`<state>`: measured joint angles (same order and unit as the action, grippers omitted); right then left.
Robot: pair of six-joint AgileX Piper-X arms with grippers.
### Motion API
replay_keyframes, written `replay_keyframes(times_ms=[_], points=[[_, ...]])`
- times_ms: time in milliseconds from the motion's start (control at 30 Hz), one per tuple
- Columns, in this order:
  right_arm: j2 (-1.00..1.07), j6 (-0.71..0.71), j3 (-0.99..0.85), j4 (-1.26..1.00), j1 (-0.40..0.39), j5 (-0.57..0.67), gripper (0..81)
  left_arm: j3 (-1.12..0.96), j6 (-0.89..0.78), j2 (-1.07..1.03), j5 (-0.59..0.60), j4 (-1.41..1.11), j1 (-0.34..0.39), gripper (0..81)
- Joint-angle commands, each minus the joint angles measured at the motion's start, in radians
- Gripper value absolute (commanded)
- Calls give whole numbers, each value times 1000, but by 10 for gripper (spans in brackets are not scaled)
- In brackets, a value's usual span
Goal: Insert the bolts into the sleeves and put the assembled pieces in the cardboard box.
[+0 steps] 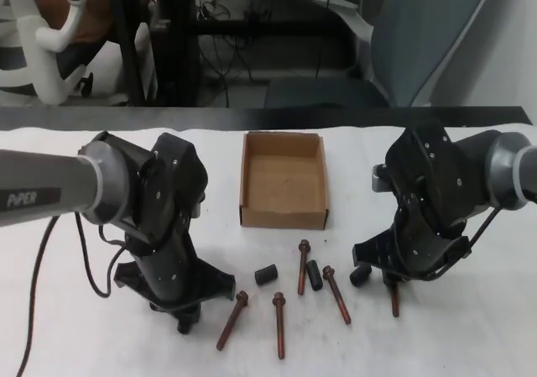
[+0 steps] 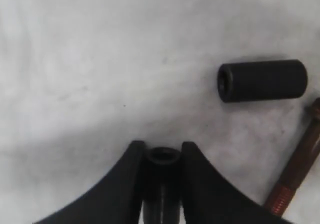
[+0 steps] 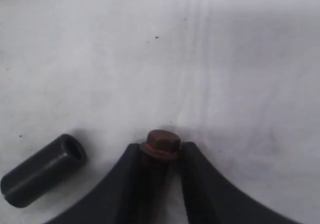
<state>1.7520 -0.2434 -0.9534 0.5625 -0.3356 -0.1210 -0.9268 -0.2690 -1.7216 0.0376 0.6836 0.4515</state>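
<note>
My left gripper is shut on a black sleeve low over the white cloth, at the front left. Another sleeve and a rusty bolt lie close by. My right gripper is shut on a bolt by its hex head, at the front right. A loose sleeve lies beside it. The cardboard box stands open in the middle, with nothing visible inside. Between the arms lie several bolts and two sleeves.
A white cloth covers the bench. The loose bolts and sleeves lie in front of the box, between the two arms. Behind the bench's far edge stand office chairs and a dark rack.
</note>
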Motion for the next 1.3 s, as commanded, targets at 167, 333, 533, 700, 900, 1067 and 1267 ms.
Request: replay_keyframes(times_ms=[167, 333, 533, 700, 900, 1067, 1267], points=[[-130, 28, 19, -22, 3, 0, 4, 20, 22, 178, 58, -151, 1, 18], [-369, 28, 145, -181, 0, 68, 4, 155, 83, 423, 75, -507, 29, 18], [-687, 28, 323, -627, -53, 226, 4, 408, 21, 603, 32, -1012, 161, 18], [-739, 112, 345, -903, -131, 292, 4, 461, 52, 566, -72, -1093, 320, 18], [-704, 228, 345, -965, -189, 320, 4, 461, 125, 527, -104, -1229, 410, 18], [-697, 230, 345, -965, -225, 374, 4, 461, 150, 527, -104, -1258, 408, 18], [-697, 281, 345, -995, -266, 396, 4, 461, 164, 527, -61, -1285, 408, 18]])
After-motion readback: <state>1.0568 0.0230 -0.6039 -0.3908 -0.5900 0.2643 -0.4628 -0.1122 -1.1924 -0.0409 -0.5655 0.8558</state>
